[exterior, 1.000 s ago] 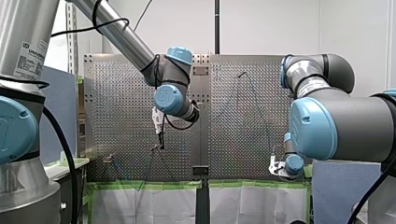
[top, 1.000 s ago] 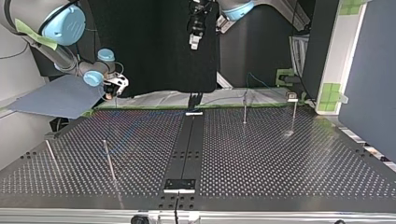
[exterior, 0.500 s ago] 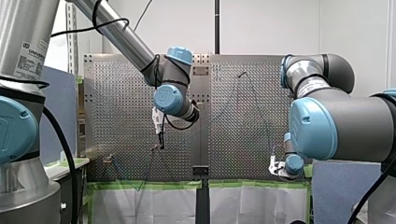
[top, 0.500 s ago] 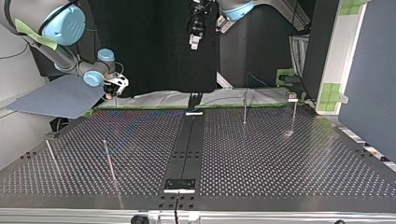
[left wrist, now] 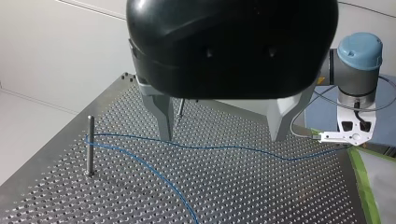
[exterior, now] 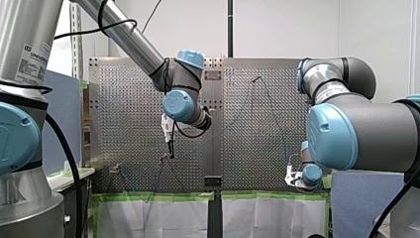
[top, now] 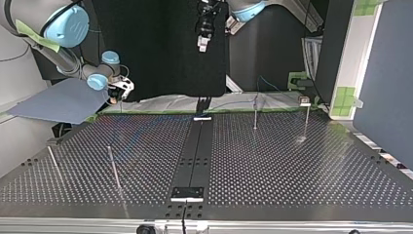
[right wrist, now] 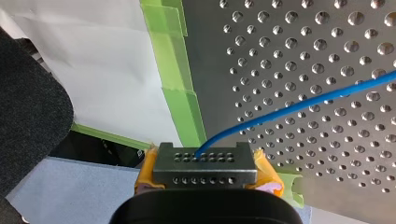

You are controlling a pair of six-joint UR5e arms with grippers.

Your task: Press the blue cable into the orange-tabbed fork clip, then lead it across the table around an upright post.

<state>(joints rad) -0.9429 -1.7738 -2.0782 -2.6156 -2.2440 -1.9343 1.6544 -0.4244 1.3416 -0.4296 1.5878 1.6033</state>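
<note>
The thin blue cable [left wrist: 224, 147] lies on the perforated table [top: 292, 165]. It bends round an upright post [left wrist: 89, 144] and runs on toward my right gripper [left wrist: 349, 135]. My left gripper [left wrist: 222, 133] hangs above the cable's middle stretch, open, with nothing between its metal fingers [left wrist: 163, 116]. In the right wrist view my right gripper [right wrist: 205, 175], with yellow pads [right wrist: 147, 173], is shut on a dark holed end block [right wrist: 205, 163] from which the blue cable [right wrist: 299, 106] leaves over the table. A small clip [exterior: 115, 169] stands near the table's edge.
Several thin upright posts [top: 113, 168] [top: 255, 114] [top: 307, 122] stand on the table. Green tape [right wrist: 180, 100] and white sheeting line the edge by my right gripper [top: 119, 90]. A blue-grey sheet [top: 63, 102] lies beside it. My left gripper [top: 203, 41] hangs high over the middle.
</note>
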